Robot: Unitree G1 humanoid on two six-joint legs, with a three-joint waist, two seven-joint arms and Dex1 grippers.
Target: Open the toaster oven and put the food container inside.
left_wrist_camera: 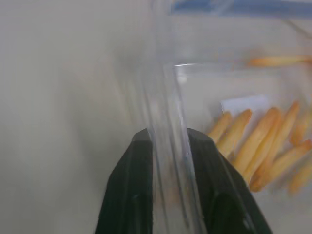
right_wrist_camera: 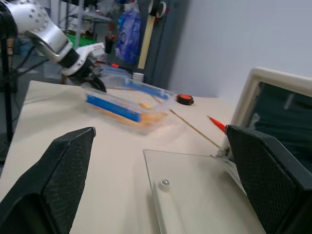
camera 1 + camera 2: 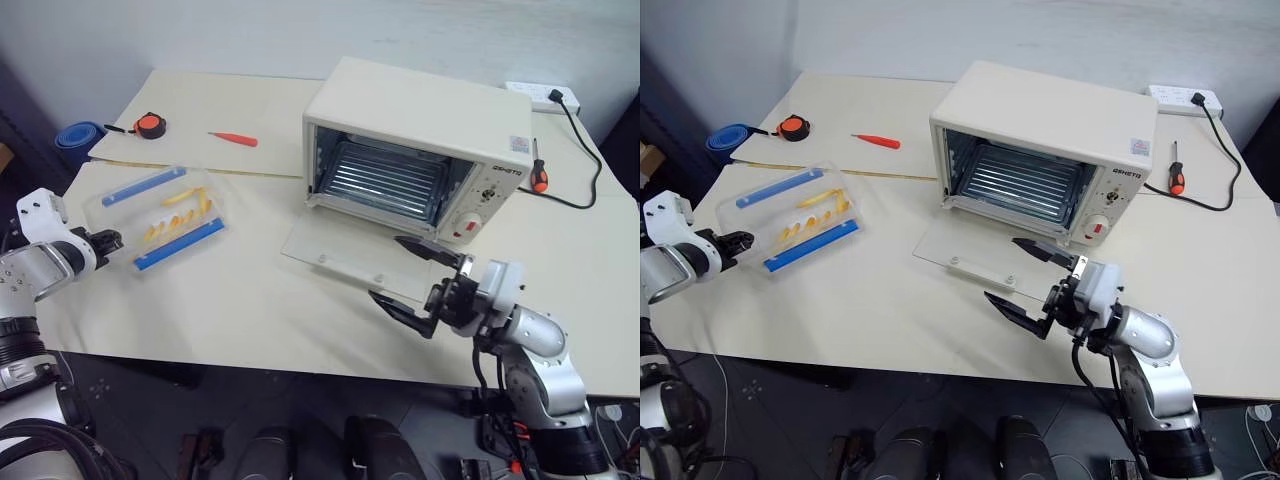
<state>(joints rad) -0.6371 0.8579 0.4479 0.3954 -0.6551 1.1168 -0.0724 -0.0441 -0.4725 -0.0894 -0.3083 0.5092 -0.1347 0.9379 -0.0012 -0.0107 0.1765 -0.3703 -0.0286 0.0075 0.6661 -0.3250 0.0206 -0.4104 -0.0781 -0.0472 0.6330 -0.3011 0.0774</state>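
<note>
The clear wall at the near-left end of the food container (image 3: 165, 216) is being pinched between the 2 fingers of the left gripper (image 1: 168, 141). The container is being kept flat on the table (image 3: 250, 300), well left of the toaster oven (image 3: 420, 150), whose glass door (image 3: 355, 258) is lying open. The right gripper (image 3: 412, 283) is being held spread wide above the door's front edge.

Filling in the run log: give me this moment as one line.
oven door: open flat | left hand: shut on food container rim | right hand: open, over door
</note>
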